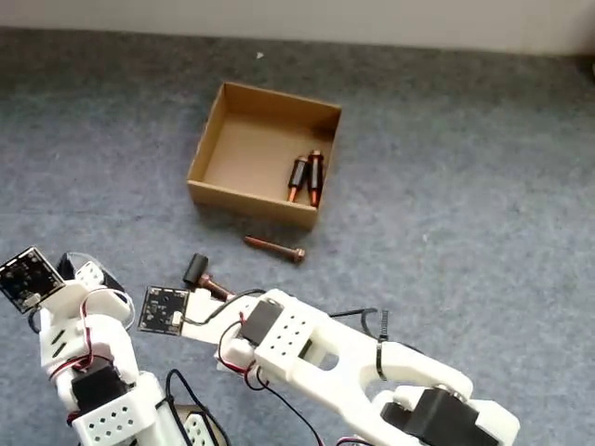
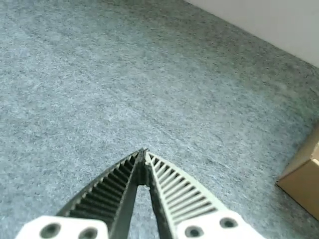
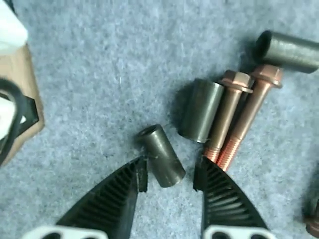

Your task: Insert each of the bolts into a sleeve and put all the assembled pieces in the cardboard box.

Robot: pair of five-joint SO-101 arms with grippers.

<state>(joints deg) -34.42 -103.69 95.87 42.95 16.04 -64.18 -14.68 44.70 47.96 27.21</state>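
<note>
Jaws on the right arm stand open astride a short dark sleeve [image 3: 160, 155] lying on the bench. Its body is between the tips, but I don't see them gripping it. Jaws on the left arm are closed tip to tip with nothing between them, held over bare bench off to one side of the cardboard box [image 1: 251, 203].

Two assembled pieces [image 1: 297, 177] lie side by side inside the box against one wall, so I count that part as done. Everything else is outside it. One loose bolt [image 1: 274, 246] lies just outside the box's near wall. Farther out on that same side, by the right jaws, I see a second sleeve [image 3: 201, 110] touching a pair of copper bolts [image 3: 225, 119] that lie side by side, with a third sleeve [image 3: 288, 50] just beyond their heads.

By my reckoning roughly three pairings are left. None of these bolts is in a sleeve yet, and each pair then has to be carried to the box. I judge the step in hand to be picking up the short sleeve.
</note>
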